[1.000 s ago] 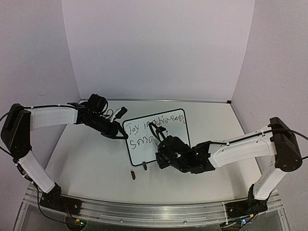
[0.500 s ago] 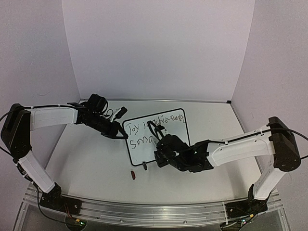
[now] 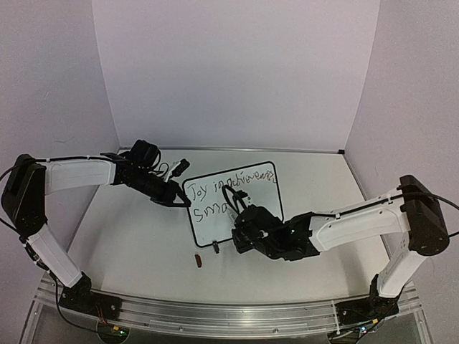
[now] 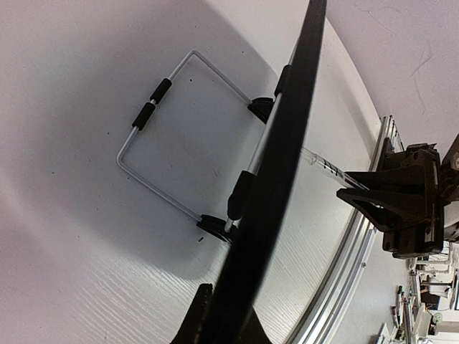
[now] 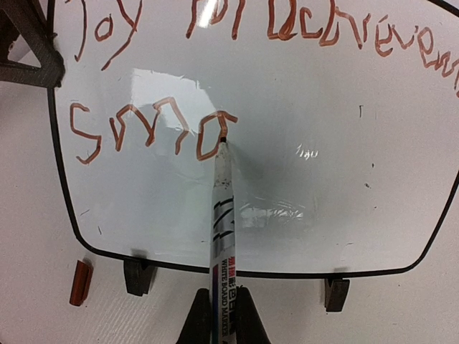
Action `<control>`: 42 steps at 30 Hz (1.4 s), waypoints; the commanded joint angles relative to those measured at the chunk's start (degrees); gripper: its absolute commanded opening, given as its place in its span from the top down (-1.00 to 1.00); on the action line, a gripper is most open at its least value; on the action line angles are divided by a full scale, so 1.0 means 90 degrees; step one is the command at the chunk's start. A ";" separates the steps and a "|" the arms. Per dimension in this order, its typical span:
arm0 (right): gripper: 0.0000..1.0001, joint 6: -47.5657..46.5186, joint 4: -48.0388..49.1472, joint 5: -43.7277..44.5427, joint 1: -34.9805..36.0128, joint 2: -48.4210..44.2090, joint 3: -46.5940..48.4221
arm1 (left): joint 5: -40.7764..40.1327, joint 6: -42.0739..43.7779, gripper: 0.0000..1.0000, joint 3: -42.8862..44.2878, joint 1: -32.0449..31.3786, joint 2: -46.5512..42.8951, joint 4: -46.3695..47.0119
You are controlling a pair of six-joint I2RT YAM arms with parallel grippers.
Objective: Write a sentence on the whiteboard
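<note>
The whiteboard [image 3: 262,199] stands tilted at the table's middle and bears red writing: "Joy in achievem…" on top, "sma" below. My left gripper [image 3: 184,201] is shut on its left edge; in the left wrist view the board [image 4: 287,158] runs edge-on as a black band between the fingers of the left gripper [image 4: 228,322]. My right gripper [image 5: 219,319] is shut on a white whiteboard marker [image 5: 222,229], whose tip touches the board [image 5: 315,86] at the last red letter. In the top view the right gripper [image 3: 242,223] is at the board's lower edge.
A red marker cap [image 5: 80,282] lies on the table by the board's lower left corner; it also shows in the top view [image 3: 199,260]. Two black clip feet [image 5: 138,276] hold the board's bottom edge. A wire stand [image 4: 154,97] lies behind the board.
</note>
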 commanded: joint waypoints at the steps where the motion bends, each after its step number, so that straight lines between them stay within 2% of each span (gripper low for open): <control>1: 1.00 0.0156 -0.0066 0.0040 0.0051 -0.0171 -0.0111 | -0.0538 0.0086 1.00 0.0185 0.0019 -0.0007 -0.0098; 14: 1.00 0.0264 -0.0387 0.0386 0.0094 -0.0249 -0.0092 | -0.0535 0.0086 1.00 0.0182 0.0018 -0.0018 -0.0092; 23: 1.00 -0.0304 -0.0374 0.0635 0.0075 -0.0266 0.0390 | -0.0543 0.0086 1.00 0.0183 0.0023 -0.0027 -0.0101; 42: 1.00 -0.0764 -0.0141 0.0311 -0.0365 0.0010 0.0705 | -0.0542 0.0087 1.00 0.0188 0.0016 -0.0005 -0.0106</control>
